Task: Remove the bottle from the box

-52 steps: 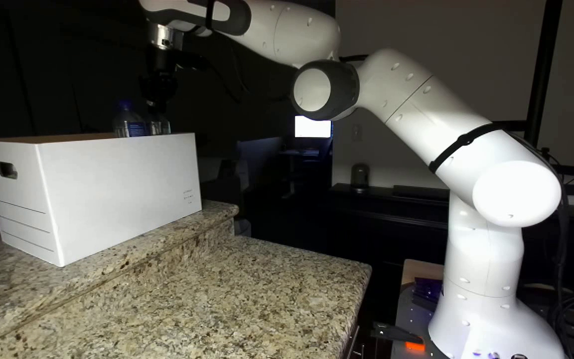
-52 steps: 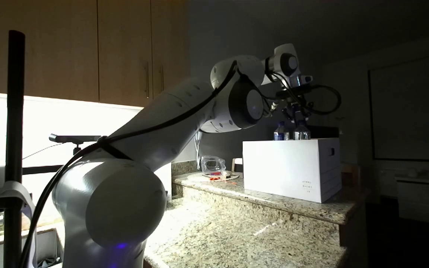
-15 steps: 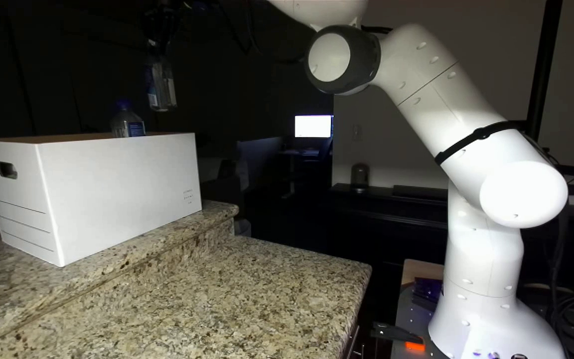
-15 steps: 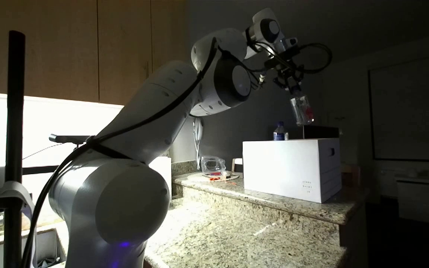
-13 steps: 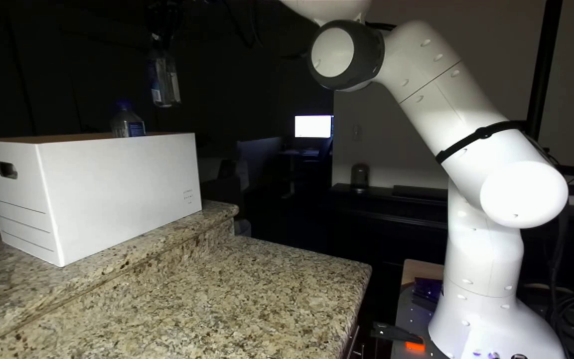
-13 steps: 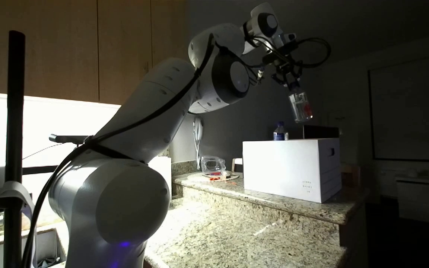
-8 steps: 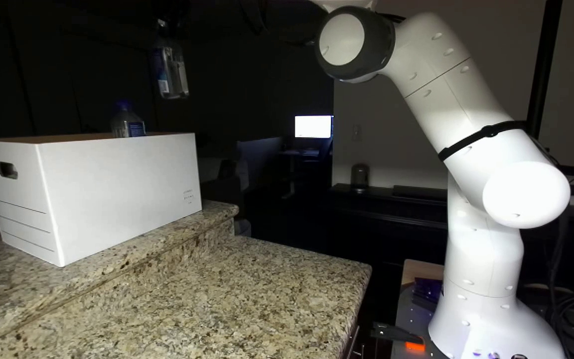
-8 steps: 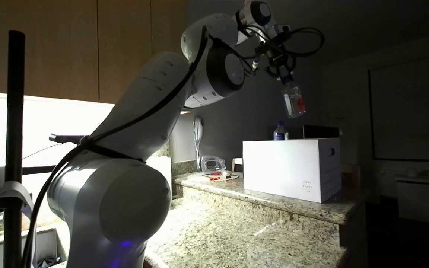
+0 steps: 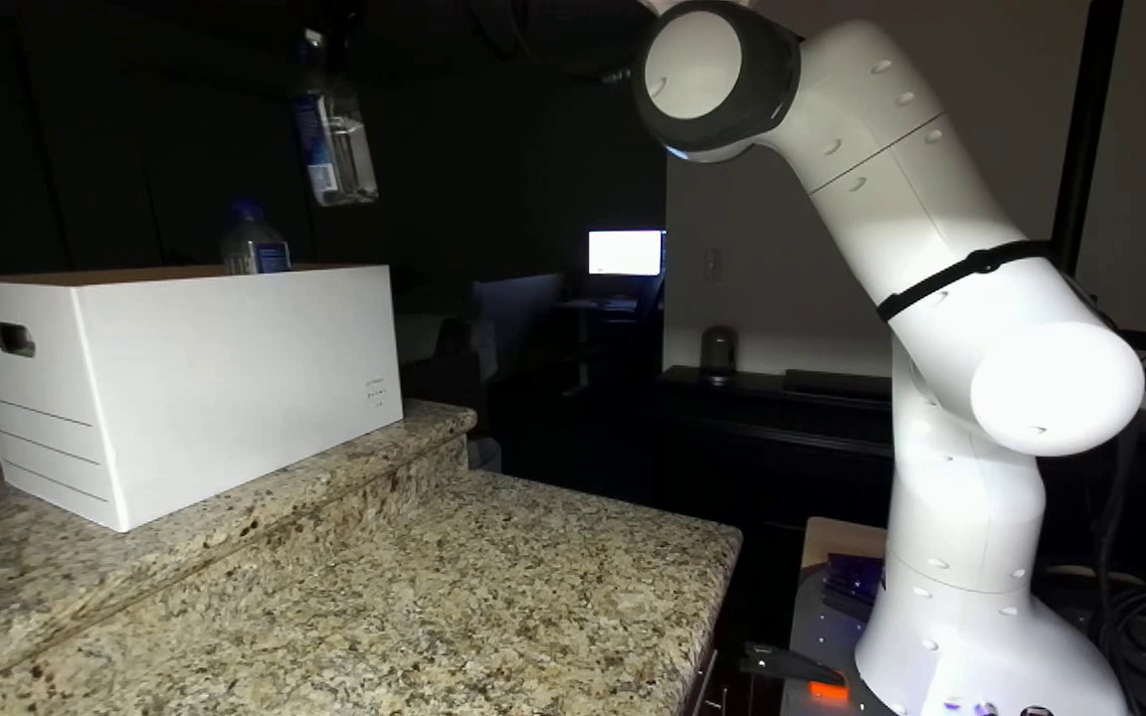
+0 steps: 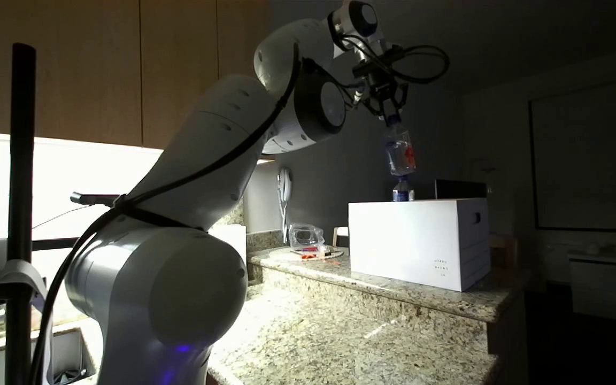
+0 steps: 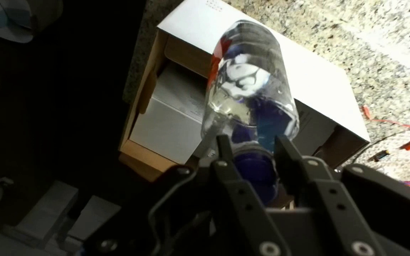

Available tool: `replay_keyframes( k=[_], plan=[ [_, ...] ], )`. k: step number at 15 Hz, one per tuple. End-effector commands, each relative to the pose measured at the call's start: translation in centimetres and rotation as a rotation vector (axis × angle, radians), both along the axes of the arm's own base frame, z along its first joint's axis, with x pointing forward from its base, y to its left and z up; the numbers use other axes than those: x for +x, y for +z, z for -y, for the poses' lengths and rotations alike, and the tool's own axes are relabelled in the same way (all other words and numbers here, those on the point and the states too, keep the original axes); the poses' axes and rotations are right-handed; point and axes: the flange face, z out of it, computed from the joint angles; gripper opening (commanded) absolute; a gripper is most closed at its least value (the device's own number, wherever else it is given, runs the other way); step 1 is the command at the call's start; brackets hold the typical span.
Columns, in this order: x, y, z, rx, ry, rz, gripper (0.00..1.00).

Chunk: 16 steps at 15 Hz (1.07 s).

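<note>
My gripper point(image 11: 253, 142) is shut on the blue cap and neck of a clear bottle point(image 11: 251, 81), seen between its two fingers in the wrist view. That bottle point(image 10: 400, 149) hangs slightly tilted in the air, its base above the rim of the white box point(image 10: 404, 240). In an exterior view the held bottle point(image 9: 339, 149) shows its dark label, with the gripper mostly lost in darkness at the top edge. A different blue-capped bottle point(image 9: 255, 249) stands in the box, only its upper part showing above the side. White panels point(image 11: 169, 128) are visible inside the open box.
The box sits on a raised granite ledge point(image 9: 304, 482), one step above the lower counter point(image 9: 414, 597). A clear plastic container point(image 10: 306, 237) and small red items point(image 10: 308, 256) lie further along the ledge. Wall cabinets point(image 10: 179, 69) hang behind the arm.
A few seconds ago the gripped bottle stood partly inside the box; it has since been lifted out. Over the last second it rose slightly and shifted sideways over the box, closer above the remaining bottle.
</note>
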Motion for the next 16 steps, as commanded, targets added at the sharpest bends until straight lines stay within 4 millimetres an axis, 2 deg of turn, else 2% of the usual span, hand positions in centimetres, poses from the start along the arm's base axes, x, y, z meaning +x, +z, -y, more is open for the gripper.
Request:
replay_keyframes(
  k=[1,5,11,16],
  plan=[
    [0.3,-0.6,-0.7,0.019,0.117,-0.026,0.16],
    [1.9,-3.0,-1.1,0.1,0.227,-0.073,0.16],
    [3.6,-6.2,0.6,0.219,0.32,-0.155,0.16],
    [3.8,-8.5,-1.3,0.281,0.459,-0.242,0.16]
  ],
)
